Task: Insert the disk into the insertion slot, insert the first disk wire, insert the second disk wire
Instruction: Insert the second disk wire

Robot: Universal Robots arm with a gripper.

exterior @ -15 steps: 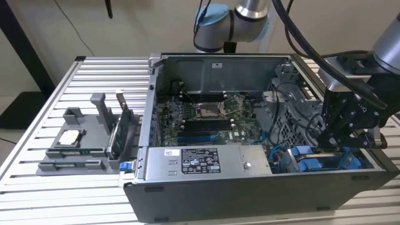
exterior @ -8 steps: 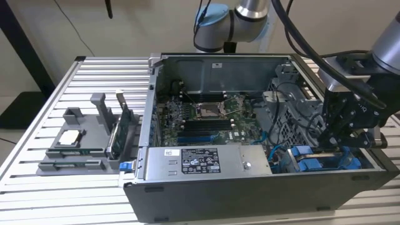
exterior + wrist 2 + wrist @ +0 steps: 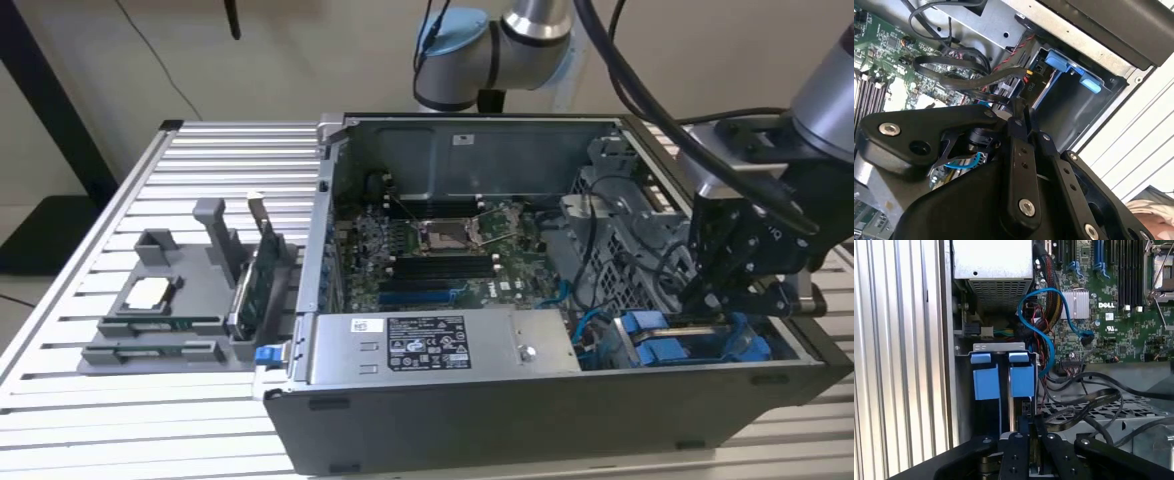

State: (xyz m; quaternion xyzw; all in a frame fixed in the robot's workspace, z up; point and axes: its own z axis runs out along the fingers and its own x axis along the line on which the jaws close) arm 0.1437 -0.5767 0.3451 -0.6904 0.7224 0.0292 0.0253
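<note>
While black tool [image 3: 721, 300] fingers press together, blue plastic rails line the insertion slot [image 3: 1001, 385].

Exterior view: high, angled onto open computer case [image 3: 561, 400]. Both wrist views: close, sharing insertion slot [image 3: 1001, 385].

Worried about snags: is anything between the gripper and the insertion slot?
Nothing visible. In the first wrist view the gripper sits right at the insertion slot; the black cables loop beside it, not across the bay.
</note>
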